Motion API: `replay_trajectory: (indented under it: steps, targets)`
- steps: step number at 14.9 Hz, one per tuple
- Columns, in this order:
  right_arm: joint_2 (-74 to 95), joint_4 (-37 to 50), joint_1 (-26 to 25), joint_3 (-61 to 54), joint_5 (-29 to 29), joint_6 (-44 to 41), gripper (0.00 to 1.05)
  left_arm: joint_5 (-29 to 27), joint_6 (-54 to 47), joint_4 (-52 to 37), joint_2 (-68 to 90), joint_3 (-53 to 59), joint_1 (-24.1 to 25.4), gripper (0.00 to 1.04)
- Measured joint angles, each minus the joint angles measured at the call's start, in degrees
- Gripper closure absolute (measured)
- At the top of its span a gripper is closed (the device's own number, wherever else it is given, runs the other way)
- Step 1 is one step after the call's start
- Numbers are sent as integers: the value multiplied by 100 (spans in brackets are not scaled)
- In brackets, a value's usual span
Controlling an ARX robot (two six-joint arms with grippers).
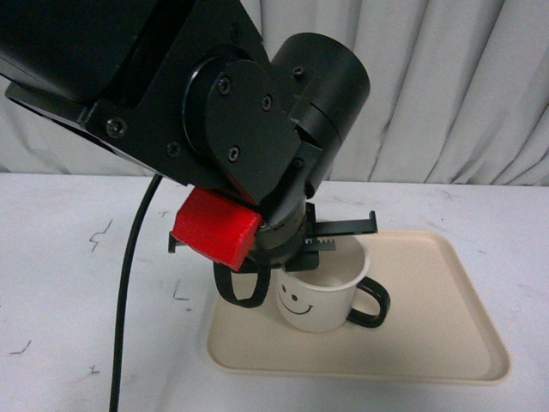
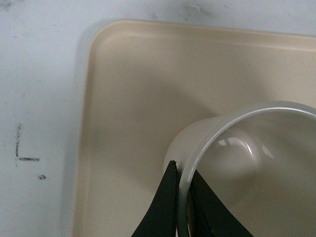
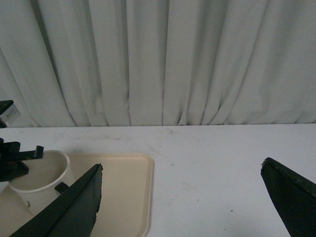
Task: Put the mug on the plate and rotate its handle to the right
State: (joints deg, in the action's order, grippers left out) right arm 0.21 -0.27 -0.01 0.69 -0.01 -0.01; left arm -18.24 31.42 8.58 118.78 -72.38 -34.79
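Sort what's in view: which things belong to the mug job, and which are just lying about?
Job:
- mug
- handle, pointing right
- plate under the mug
- left gripper, pinching the mug's rim

Just there:
- black cable
- pen marks on the table
- curtain
- right gripper, open, holding nothing

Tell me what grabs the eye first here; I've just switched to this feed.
The bulky black left arm, with a red block, fills the front view above the smiley-faced mug on the beige plate, handle pointing right. The left gripper pinches the mug's rim; the right gripper hangs open, away from it.
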Motion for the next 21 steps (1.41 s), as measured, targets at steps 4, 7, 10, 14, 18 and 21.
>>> replay_trajectory:
  steps: [4, 7, 10, 14, 18, 21]
  targets:
    - [0, 0, 0, 0, 0, 0, 6, 9, -39, -4, 4, 0, -164, 83]
    - [0, 0, 0, 0, 0, 0, 6, 188, -835, -63, -763, 188, -387, 25]
    - [0, 4, 0, 0, 0, -2, 6, 1471, -2009, -1532, -2398, 1408, -146, 7]
    - [0, 0, 0, 0, 0, 0, 6, -81, -3042, -4640, -5082, 3716, 164, 29]
    - [0, 2, 0, 0, 0, 0, 6, 243, -3056, -4457, -7064, 6133, 1934, 103]
    - [0, 0, 0, 0, 0, 0, 6, 595, -3060, -4291, -7569, 6424, 2275, 103]
